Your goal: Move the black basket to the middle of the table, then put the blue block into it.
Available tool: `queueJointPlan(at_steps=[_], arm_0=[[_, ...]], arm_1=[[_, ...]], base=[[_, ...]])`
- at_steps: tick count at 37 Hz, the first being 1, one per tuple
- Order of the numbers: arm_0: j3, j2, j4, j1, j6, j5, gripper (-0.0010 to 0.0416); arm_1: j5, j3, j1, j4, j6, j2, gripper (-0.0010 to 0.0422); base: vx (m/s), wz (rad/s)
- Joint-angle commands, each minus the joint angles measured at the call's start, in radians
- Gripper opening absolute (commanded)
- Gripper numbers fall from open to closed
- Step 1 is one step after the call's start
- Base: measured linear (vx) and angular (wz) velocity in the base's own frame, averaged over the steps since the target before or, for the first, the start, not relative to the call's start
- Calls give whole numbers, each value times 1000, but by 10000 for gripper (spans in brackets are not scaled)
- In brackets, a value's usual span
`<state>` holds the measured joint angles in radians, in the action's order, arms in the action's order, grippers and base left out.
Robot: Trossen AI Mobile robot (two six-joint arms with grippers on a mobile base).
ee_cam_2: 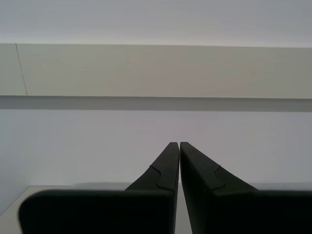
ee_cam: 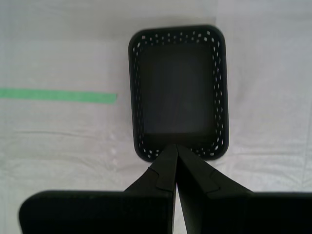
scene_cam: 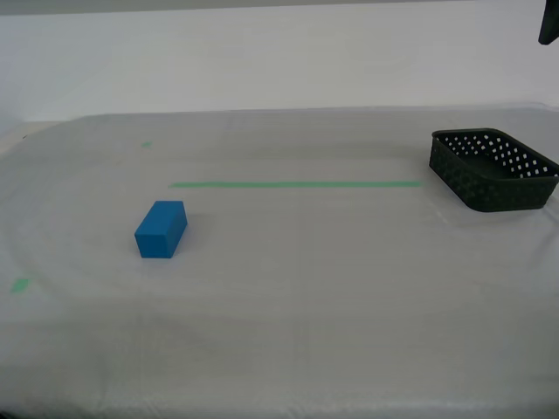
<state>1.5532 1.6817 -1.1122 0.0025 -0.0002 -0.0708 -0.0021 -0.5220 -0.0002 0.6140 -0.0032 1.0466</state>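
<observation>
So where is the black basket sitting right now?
The black basket sits empty at the exterior view's far right on the table, just past the green tape line, with my first gripper above it.

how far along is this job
Nothing done yet. The basket sits empty at the exterior view's right edge, off-centre. My first gripper hangs above it, shut and empty. The block lies alone on the table. Moving the basket and loading the block are both left.
</observation>
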Motion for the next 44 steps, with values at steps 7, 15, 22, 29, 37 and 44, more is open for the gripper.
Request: queueJointPlan(at_steps=[7,15,22,29,37,44], arm_0=[[164,124,-135,0,-8,-2,-1],[238,172,-145,-3,-16,59,-1],[275,195,-173,-8,-38,69,-1],[278,190,-175,-10,-37,199,0],[278,185,-143,-9,-37,202,0],[278,188,-140,-8,-38,199,0]], arm_1=[[-1,-2,0,3,3,0,0],[-1,-2,0,2,3,0,0],[-1,-1,0,1,3,0,0],[-1,-2,0,1,3,0,0],[-1,-2,0,1,3,0,0],[-1,-2,0,1,3,0,0]], base=[[0,0],[0,0],[0,0],[0,0],[0,0],[0,0]])
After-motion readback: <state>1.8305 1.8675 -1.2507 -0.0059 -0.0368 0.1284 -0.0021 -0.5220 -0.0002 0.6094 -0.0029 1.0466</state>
